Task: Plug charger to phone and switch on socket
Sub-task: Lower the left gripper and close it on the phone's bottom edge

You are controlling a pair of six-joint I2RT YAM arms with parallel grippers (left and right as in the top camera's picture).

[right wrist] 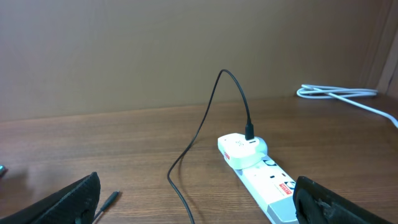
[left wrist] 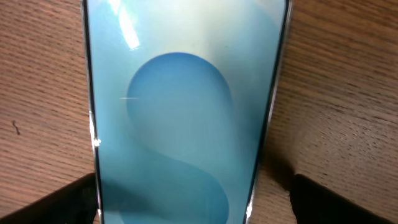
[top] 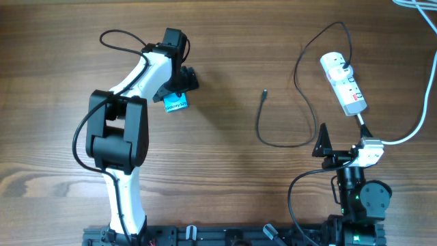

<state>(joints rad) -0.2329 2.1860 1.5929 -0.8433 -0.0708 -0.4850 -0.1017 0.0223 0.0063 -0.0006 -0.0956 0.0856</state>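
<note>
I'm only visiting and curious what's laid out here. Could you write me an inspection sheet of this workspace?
Surface: wooden table, brown grain.
Job's things: phone flat, screen up, under the left arm; charger tip loose mid-table, apart from the phone; power strip at the right, white plug inserted.
Clutter: nothing seen.
Grippers: left end effector open, fingers either side of the phone; right end effector open, holding nothing.
Cables: the thin black charger lead loops from the white plug; white cable trails off right.
Surroundings: plain brown wall behind the table.
</note>
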